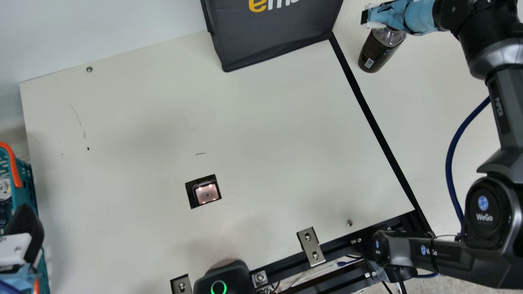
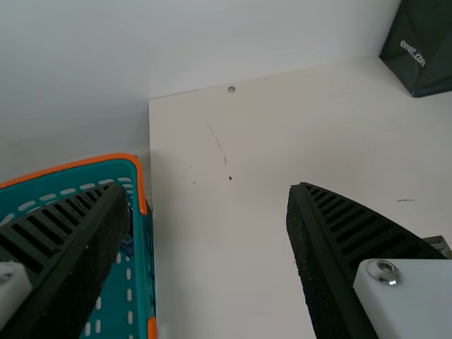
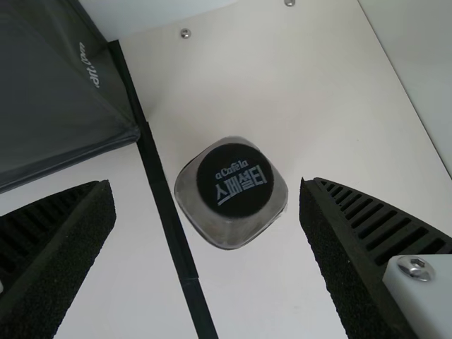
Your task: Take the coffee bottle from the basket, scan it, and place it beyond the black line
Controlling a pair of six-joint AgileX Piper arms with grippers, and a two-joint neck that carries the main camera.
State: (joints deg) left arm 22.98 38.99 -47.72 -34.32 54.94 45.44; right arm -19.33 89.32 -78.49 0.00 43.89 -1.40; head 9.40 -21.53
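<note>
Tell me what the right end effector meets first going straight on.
Likely the bottle, cap first: it sits ahead of the right end effector, between the open fingers. How far off, I can't tell.

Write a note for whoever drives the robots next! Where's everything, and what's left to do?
Right gripper: open above the coffee bottle, not holding it.
Left gripper: open by the basket.
Bottle: out of the basket, standing beyond the black line.
Done: reaching the bottle. Whether it was scanned at the scanner, I can't tell.
Left: probably close the right gripper on the bottle and pick it up.
</note>
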